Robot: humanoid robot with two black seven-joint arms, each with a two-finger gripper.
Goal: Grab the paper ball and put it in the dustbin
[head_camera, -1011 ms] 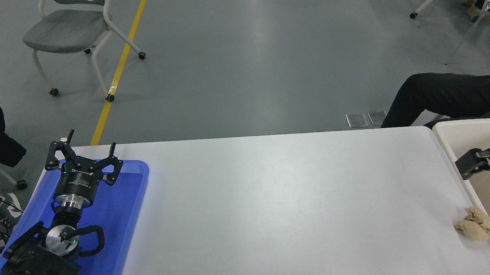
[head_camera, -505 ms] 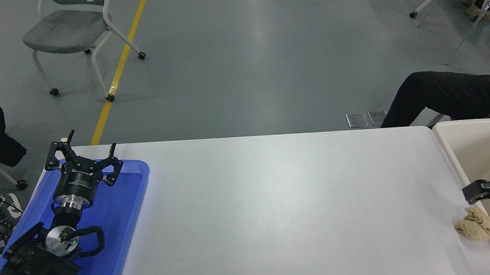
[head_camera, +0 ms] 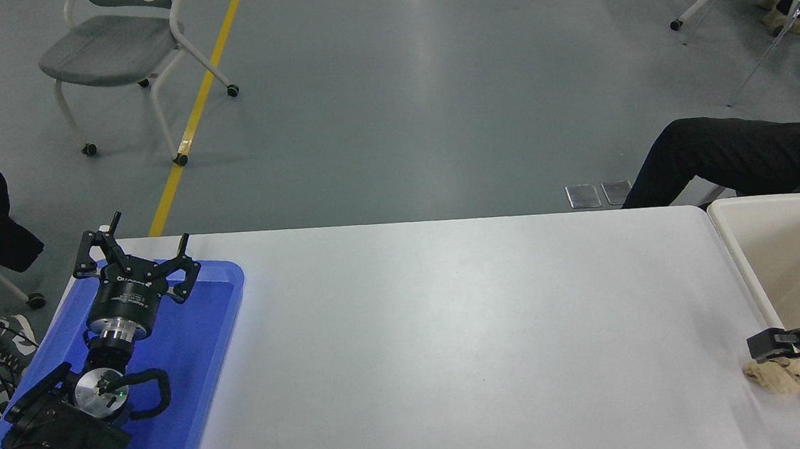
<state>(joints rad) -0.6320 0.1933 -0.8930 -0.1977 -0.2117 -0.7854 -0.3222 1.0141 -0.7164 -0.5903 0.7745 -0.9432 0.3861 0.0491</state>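
The paper ball [head_camera: 776, 375] is seen lying on the worktop [head_camera: 452, 342], touching the near left stretch of the dustbin's rim. The right tool [head_camera: 768, 347] is held directly above the ball, entering from the right across the dustbin [head_camera: 738, 255]. One dark finger [head_camera: 766, 344] is seen just over the ball's top, perhaps touching it; the tool is spread. The ball is judged not yet gripped, as it is still pressed flat to the worktop.

Inside the dustbin, only bare cream walls and floor are visible; nothing is seen dropped in.

Far to the left of the dustbin, the left tool [head_camera: 133, 263] is parked over a blue tray [head_camera: 216, 339], its fingers spread wide and nothing held.

Beyond the dustbin's far rim, a person's dark-clothed leg [head_camera: 730, 156] is seen, and chairs [head_camera: 122, 46] farther off on the grey floor.

The task is judged to be at its early stage: the approach is made, while the grasp, the lift over the rim and the release into the dustbin are all left to do.
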